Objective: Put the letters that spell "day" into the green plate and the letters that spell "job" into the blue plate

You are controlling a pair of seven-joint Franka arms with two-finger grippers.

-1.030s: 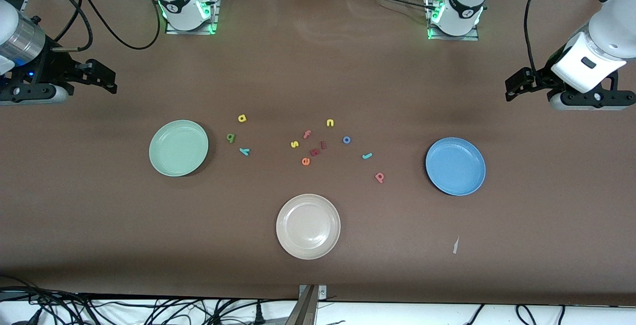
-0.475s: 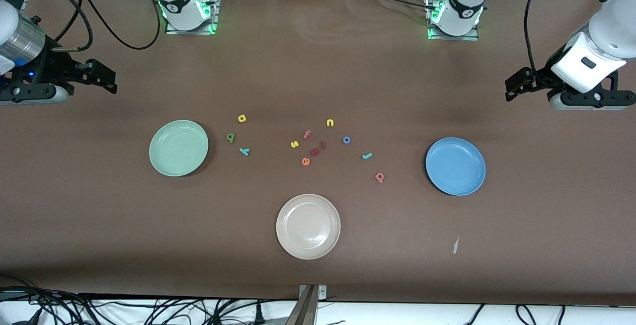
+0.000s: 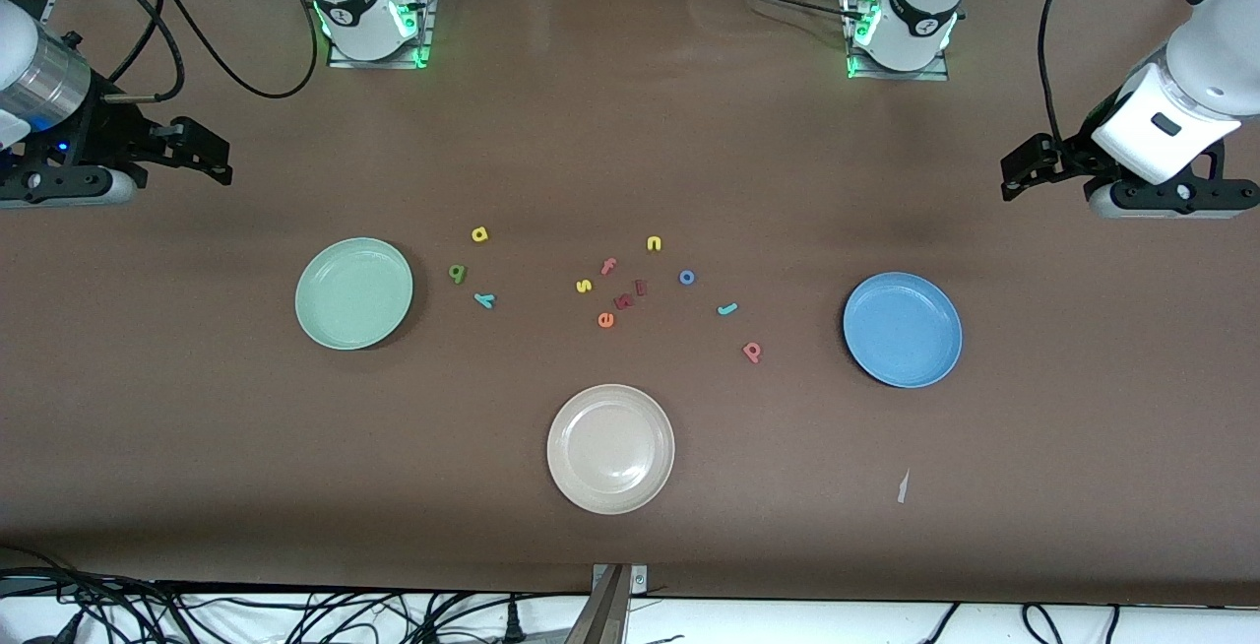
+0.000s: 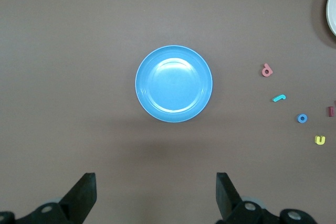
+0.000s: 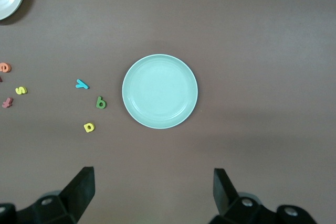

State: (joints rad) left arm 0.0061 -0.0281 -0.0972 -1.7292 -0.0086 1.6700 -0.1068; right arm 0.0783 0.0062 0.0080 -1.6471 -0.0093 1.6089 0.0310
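While wide, pincers [image 4: 152, 195] above plates [image 4: 174, 83].

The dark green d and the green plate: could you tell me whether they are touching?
Apart. The right wrist view shows bare brown table between the dark green d and the rim of the green plate; the front view shows the same gap.

Green plate [image 3: 353, 292] and blue plate [image 3: 903, 329] – both round, shallow-rimmed, holding nothing, well apart. Beside the green one lie yellow a [image 3: 479, 234], dark green d [image 3: 457, 273], light blue y [image 3: 483, 300]. Nearer the blue – blue o [image 3: 687, 277], teal j [image 3: 727, 309], pinkish b [image 3: 752, 352].
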